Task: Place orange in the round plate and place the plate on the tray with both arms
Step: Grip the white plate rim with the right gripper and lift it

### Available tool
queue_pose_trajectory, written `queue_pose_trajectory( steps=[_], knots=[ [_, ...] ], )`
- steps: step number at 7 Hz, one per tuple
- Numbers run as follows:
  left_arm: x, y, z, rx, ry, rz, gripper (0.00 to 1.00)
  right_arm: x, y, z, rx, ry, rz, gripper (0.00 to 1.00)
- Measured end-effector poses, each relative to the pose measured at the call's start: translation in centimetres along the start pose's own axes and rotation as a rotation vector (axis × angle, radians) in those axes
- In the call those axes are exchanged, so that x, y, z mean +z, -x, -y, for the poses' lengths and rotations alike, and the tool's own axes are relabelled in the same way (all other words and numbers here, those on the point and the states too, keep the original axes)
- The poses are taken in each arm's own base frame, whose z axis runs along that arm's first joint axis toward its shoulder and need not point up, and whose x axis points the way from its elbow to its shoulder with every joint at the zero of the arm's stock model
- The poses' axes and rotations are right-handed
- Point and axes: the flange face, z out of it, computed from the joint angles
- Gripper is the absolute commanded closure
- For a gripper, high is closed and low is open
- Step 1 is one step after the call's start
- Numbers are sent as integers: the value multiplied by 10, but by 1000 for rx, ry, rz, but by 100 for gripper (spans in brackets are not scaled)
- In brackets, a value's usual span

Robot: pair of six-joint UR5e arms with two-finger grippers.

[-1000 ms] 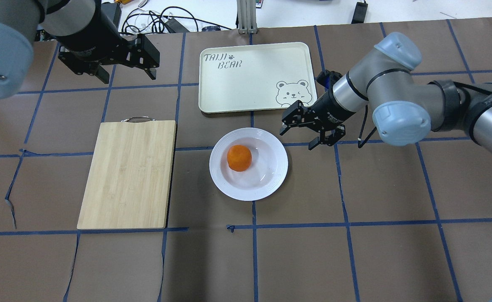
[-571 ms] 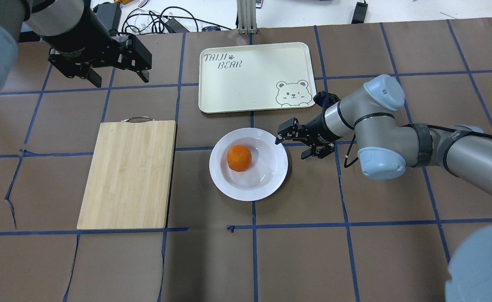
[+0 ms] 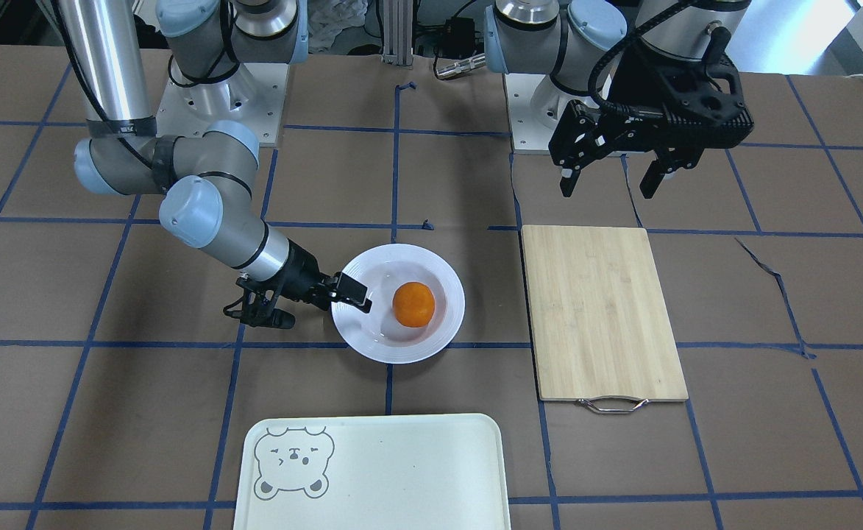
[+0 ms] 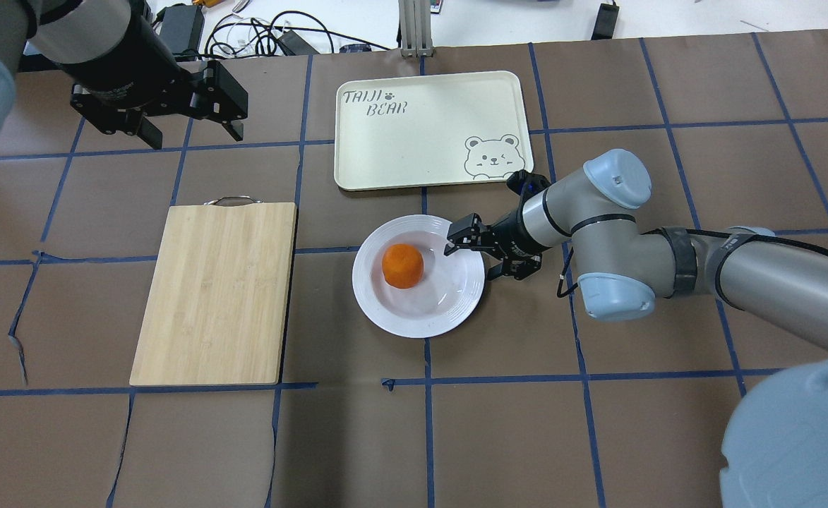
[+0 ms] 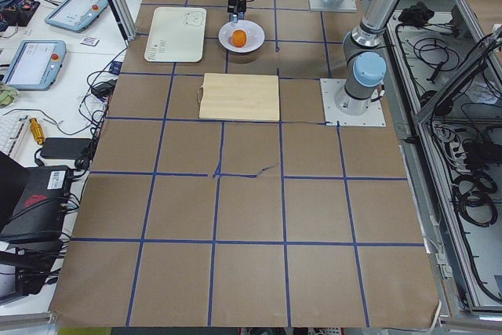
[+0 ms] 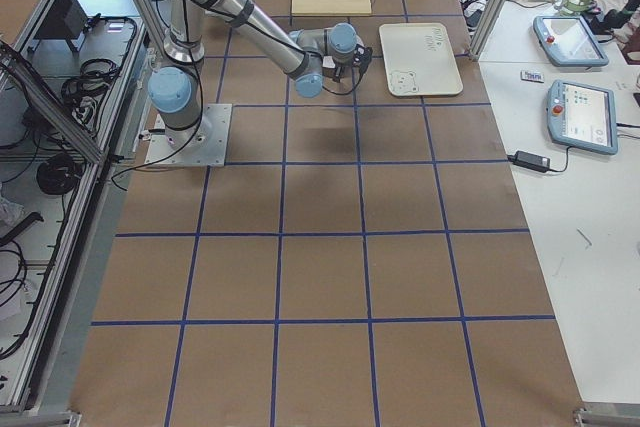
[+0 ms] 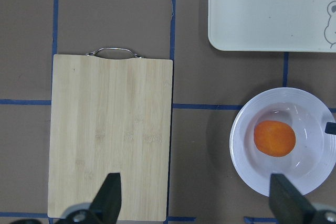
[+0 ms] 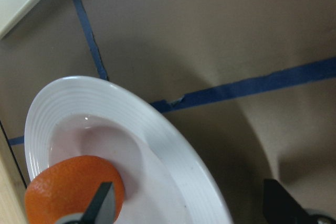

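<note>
The orange [image 4: 403, 266] lies in the sunken centre of the white round plate [image 4: 428, 312], on the table just short of the cream tray [image 4: 421, 141]. My right gripper [image 4: 474, 255] is open and low at the plate's right rim. One finger is over the rim and the other is outside it on the table side. The right wrist view shows the rim [image 8: 157, 129] running between the fingertips, with the orange [image 8: 73, 190] beside one finger. My left gripper [image 4: 195, 134] hangs open and empty, high over the far left of the table.
A bamboo cutting board [image 4: 216, 293] with a metal handle lies left of the plate. The tray [image 3: 402, 471] holds nothing. Cables lie beyond the table's far edge. Brown table surface with blue tape lines stretches around the plate on the near side.
My right arm has dropped and swung left, bringing its open gripper from beside the tray's corner onto the plate's right rim. My left gripper has drifted left. Plate and orange have not moved.
</note>
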Motion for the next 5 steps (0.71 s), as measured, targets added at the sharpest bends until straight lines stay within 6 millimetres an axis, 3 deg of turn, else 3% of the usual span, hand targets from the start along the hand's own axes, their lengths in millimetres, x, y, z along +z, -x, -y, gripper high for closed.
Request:
queue_pose_trajectory(
  steps=[1,2,3,5],
  knots=[
    [1,0,0,1,2,0,0,8,6,-6,-16,14,-4,0],
    [1,0,-1,1,3,0,0,13,8,-10,-22,24,-8,19],
    [1,1,-1,1,3,-1,0,15,9,-10,-30,20,-7,53],
    [3,1,-2,-1,7,-3,0,14,11,-9,-50,-10,5,92]
  ],
)
